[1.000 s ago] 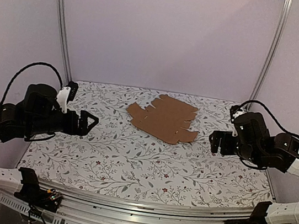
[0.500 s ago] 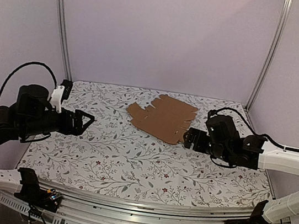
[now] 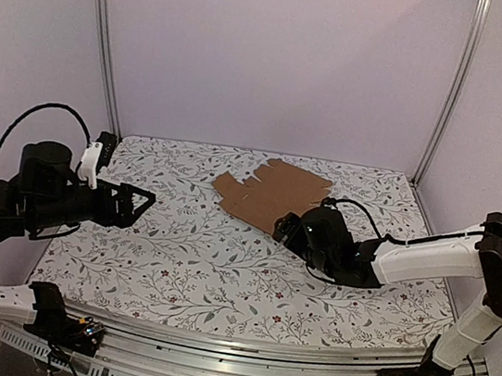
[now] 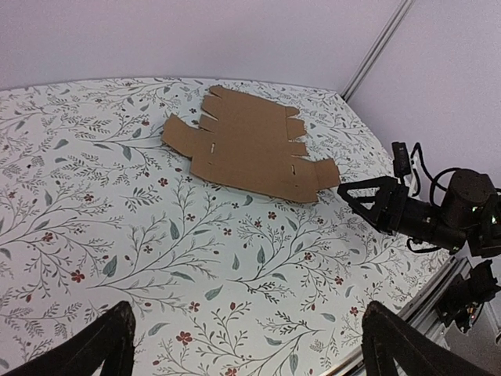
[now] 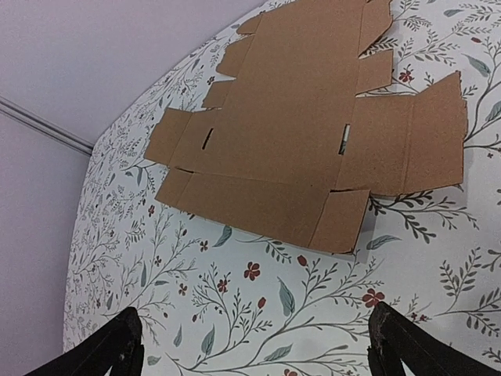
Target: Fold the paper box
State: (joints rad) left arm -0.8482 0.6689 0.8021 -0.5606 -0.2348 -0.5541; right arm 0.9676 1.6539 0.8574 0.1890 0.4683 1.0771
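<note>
1. The paper box (image 3: 273,196) lay as a flat die-cut sheet toward the far middle of the flower-patterned table (image 3: 220,277). Every flap was down and no crease was raised, so I judged the folding had not yet begun.
2. My right gripper (image 3: 284,229) hung low just beside the sheet's near edge, toward its right end. The fingers were spread wide and held nothing. In its own camera the cardboard filled the upper part of the view, with both fingertips below it and clear of it. They did not touch the cloth.
3. My left gripper (image 3: 142,201) stood well apart from the sheet on the left side, above the table. Its jaws were likewise wide apart and empty, pointing across toward the cardboard.
4. I read the step in hand as the approach, getting a first purchase on an outer flap.
5. The next move, I reckoned, called for working one right finger under the edge of the nearest flap and closing on it. That looked awkward, since the sheet sat flush on the cloth.
6. I also judged that the left arm would need to come in and pin the middle panel. Otherwise the light cardboard could simply slide away instead of bending at its crease.
</note>
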